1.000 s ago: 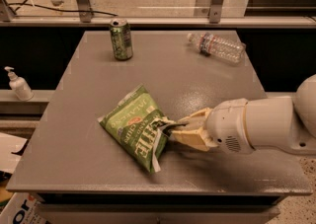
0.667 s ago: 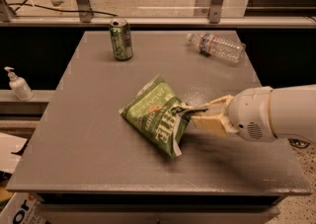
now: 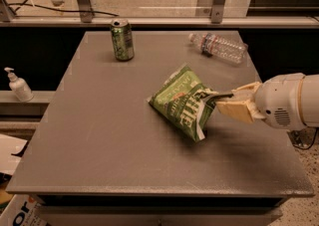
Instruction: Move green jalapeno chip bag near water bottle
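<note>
The green jalapeno chip bag [image 3: 180, 101] is a crinkled green foil bag with white lettering, held a little above the middle-right of the grey table [image 3: 99, 135]. My gripper [image 3: 215, 100] comes in from the right and is shut on the bag's right edge. The water bottle [image 3: 219, 47] lies on its side at the table's far right, clear with a white cap and a label band. The bag is well short of the bottle, towards the front.
A green soda can [image 3: 122, 40] stands at the far middle-left of the table. A white pump dispenser bottle [image 3: 19, 85] stands on a ledge at the left. A rail with metal posts runs behind the table.
My gripper has carried the chip bag to the right and a little farther back, towards the water bottle. The can and bottle have not moved.
</note>
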Controlling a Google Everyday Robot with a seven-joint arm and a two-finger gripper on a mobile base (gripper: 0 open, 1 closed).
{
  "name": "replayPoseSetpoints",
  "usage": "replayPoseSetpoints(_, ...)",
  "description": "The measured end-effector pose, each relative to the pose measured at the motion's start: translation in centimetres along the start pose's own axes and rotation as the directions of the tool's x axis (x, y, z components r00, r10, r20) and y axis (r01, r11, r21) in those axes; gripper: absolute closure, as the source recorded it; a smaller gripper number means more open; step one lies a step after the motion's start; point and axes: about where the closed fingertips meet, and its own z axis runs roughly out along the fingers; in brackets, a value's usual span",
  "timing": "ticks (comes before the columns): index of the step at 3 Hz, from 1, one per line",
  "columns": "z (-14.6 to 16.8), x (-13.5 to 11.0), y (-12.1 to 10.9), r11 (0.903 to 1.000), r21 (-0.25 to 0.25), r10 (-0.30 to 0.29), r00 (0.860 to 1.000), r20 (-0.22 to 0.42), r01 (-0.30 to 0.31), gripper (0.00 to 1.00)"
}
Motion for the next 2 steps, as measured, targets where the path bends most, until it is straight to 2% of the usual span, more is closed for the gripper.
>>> replayPoseSetpoints(1,0.2,-0.1,-2.6,0.9987,0.051,0.007,1.0,-0.003,-0.007,1.0)
replayPoseSetpoints(2,0.5,0.5,-7.0,0.9908,0.129,0.043,0.999,-0.01,-0.041,1.0)
